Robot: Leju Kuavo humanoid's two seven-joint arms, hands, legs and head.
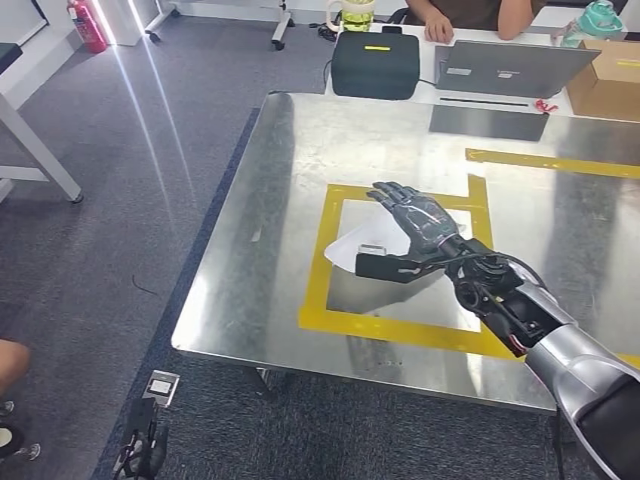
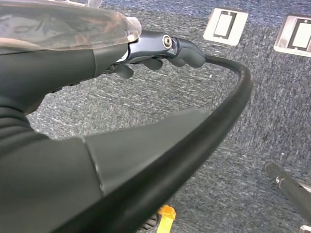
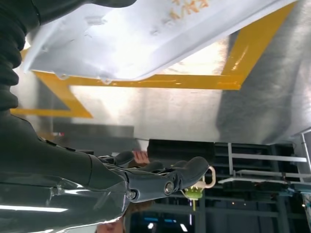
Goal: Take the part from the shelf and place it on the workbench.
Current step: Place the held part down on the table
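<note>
A flat white part [image 1: 361, 243] lies on the metal workbench [image 1: 256, 260], inside a square of yellow tape [image 1: 321, 270]. My right hand [image 1: 413, 232] hovers just over the part's right side, fingers stretched forward and apart and thumb reaching out across the part's near edge. In the right wrist view the white part [image 3: 146, 34], with orange print on it, rests on the bench, and the fingers [image 3: 165, 180] stand off it with nothing in them. My left hand [image 2: 161, 48] hangs beside my body over grey carpet, holding nothing, its fingers loosely extended.
A second strip of yellow tape [image 1: 551, 162] runs across the bench's far right. Beyond it stands a desk with a black case [image 1: 375, 65], a laptop [image 1: 513, 65] and a cardboard box [image 1: 607, 80], where a person [image 1: 460, 15] sits. Floor sockets [image 1: 162, 385] lie near the bench's front left corner.
</note>
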